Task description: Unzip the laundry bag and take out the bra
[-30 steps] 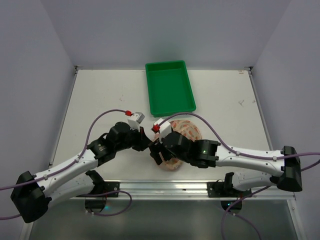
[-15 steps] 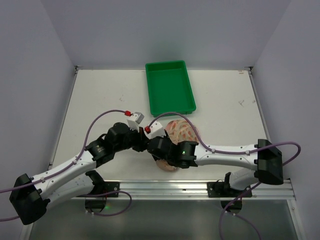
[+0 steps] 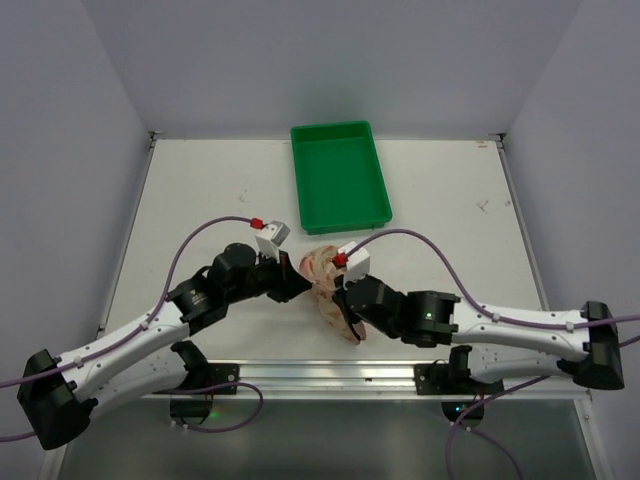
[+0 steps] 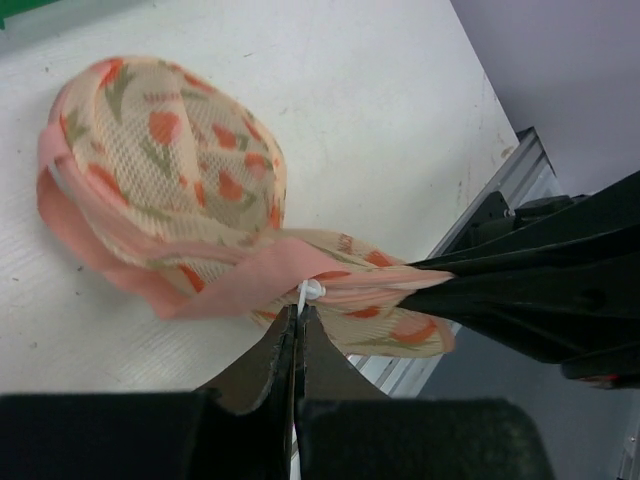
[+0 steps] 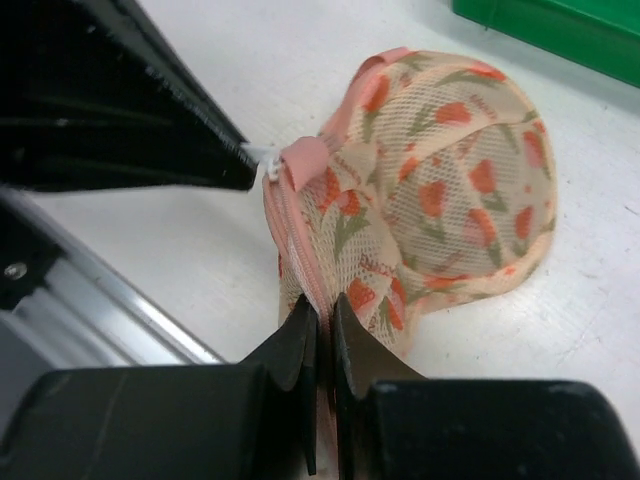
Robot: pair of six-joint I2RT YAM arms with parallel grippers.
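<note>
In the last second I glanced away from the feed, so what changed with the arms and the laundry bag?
The right arm swung its wrist back rightward, and the laundry bag shifted left and turned up on edge. The left arm barely moved; the left fingers are shut on the white zipper pull, the right fingers on the bag's zipper seam. The green tray stayed put.

Laundry bag (image 4: 170, 150): cream mesh, orange-red floral print, pink edging.
</note>
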